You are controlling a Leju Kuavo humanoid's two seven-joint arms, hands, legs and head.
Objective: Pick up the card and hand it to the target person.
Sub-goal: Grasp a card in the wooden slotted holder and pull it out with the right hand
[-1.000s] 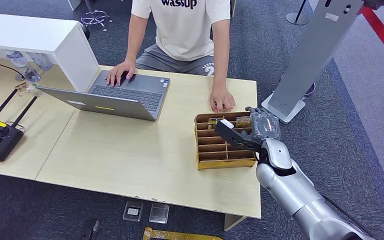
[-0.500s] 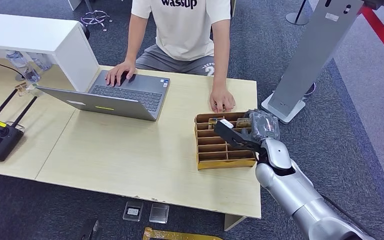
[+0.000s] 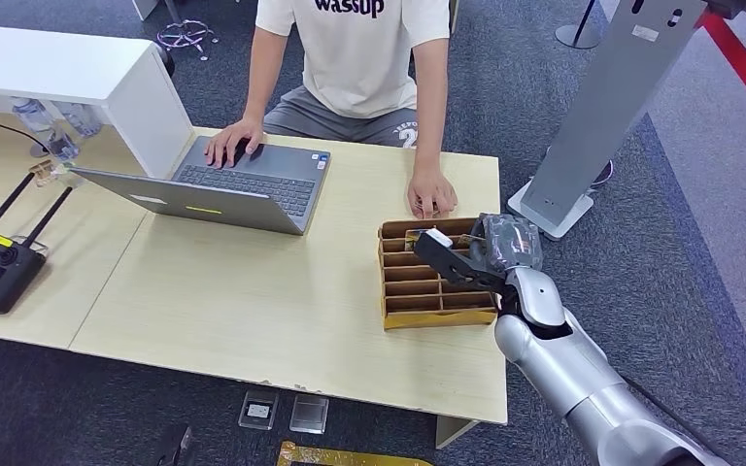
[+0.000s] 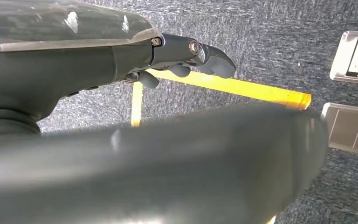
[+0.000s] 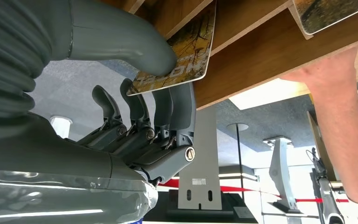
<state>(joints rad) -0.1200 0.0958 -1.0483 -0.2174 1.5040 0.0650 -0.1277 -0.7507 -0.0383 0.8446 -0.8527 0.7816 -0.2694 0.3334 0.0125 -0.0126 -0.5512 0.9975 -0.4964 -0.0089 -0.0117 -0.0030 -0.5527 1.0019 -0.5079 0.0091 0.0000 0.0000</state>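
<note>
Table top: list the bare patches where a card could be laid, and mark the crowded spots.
The widest free patch on the table runs from the laptop to the near edge, left of the wooden organizer. A smaller strip lies between laptop and organizer. It is crowded at the organizer, where the right hand pinches the card beside the person's hand.

desk [image 3: 253,291]: pale wood, matt
divided tray [image 3: 434,289]: brown wood
card [image 5: 179,60]: glossy, printed
right hand [image 5: 140,112]: grey matt plastic
floor [image 3: 699,291]: rough carpet
</note>
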